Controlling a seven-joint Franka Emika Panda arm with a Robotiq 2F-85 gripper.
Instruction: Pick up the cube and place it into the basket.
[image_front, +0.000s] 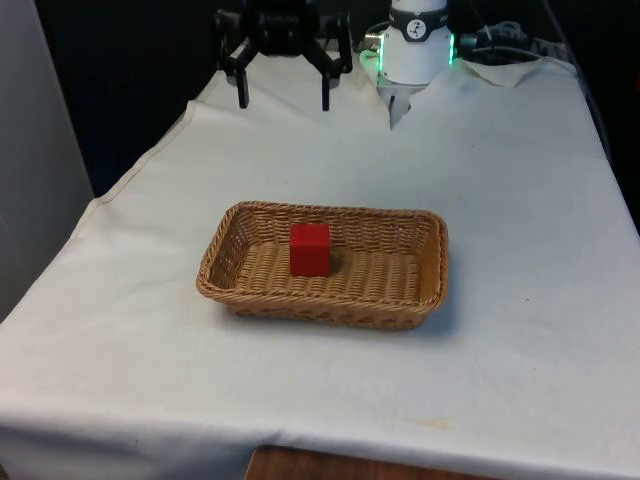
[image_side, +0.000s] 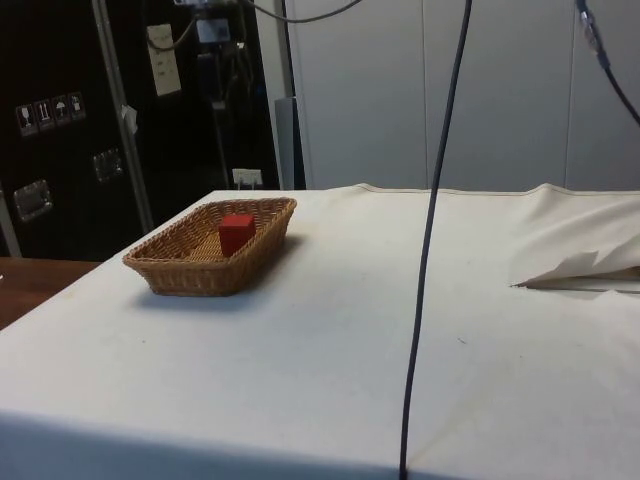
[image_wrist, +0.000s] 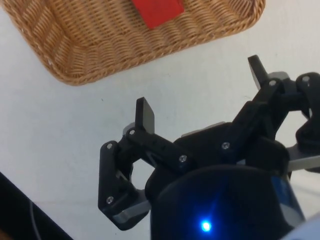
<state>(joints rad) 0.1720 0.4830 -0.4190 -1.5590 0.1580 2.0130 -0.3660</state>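
A red cube (image_front: 310, 249) rests inside the woven wicker basket (image_front: 225, 240), near its middle. From the side, the cube (image_side: 237, 233) sits in the basket (image_side: 170, 270) at the table's left part. My gripper (image_front: 283, 98) hangs high above the table, close to the basket, open with nothing between its fingers. In the wrist view the gripper (image_wrist: 200, 85) is spread wide over bare cloth, with the basket (image_wrist: 85, 55) and the cube (image_wrist: 157, 11) beyond the fingertips.
White cloth (image_front: 520, 200) covers the table on all sides of the basket. A black cable (image_side: 430, 240) hangs down in the side view. The cloth is bunched (image_side: 580, 265) near the robot base.
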